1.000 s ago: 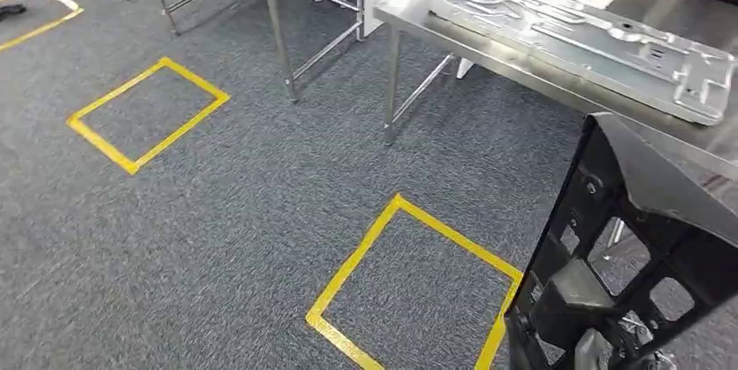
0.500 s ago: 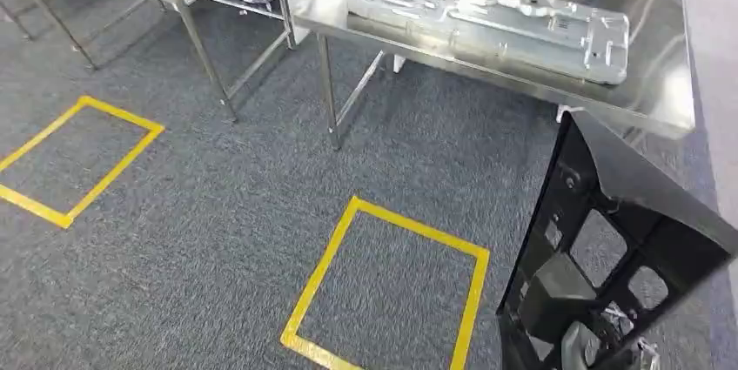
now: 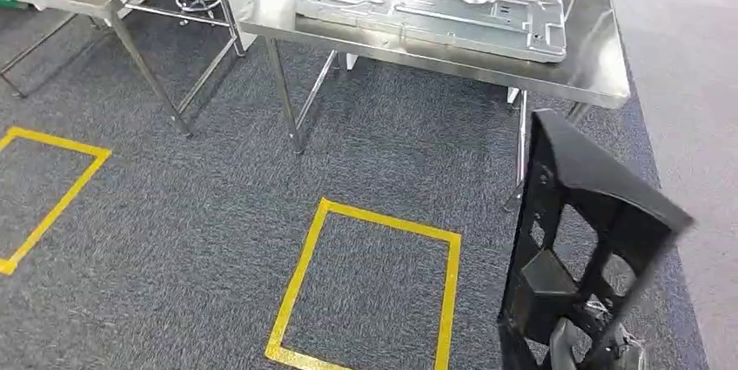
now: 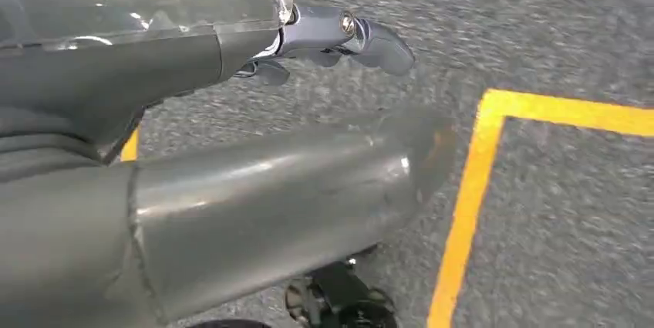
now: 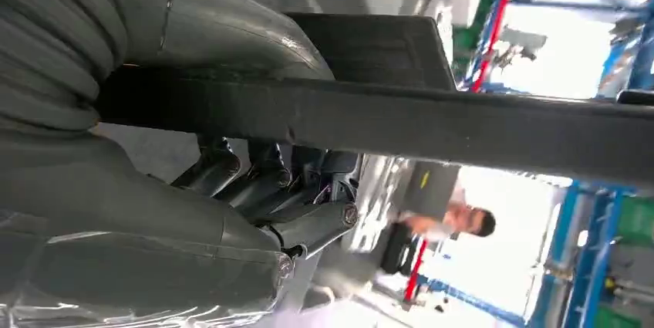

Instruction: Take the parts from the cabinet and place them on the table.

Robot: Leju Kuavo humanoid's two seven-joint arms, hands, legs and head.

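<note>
Table (image 3: pixel 600 83) edge beside black part (image 3: pixel 592 239)

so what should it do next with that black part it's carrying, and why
Probably keep walking toward the steel table before lifting anything. The right hand grips the black part, which hangs low over the carpet, short of the table's edge. A metal plate covers much of the top, so the bare strip near the right end looks like the place to aim for.

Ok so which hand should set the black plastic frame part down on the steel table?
Right. The right hand already grips the black plastic frame part, held beside the steel table. The left hand hangs over the carpet, holding nothing.
</note>
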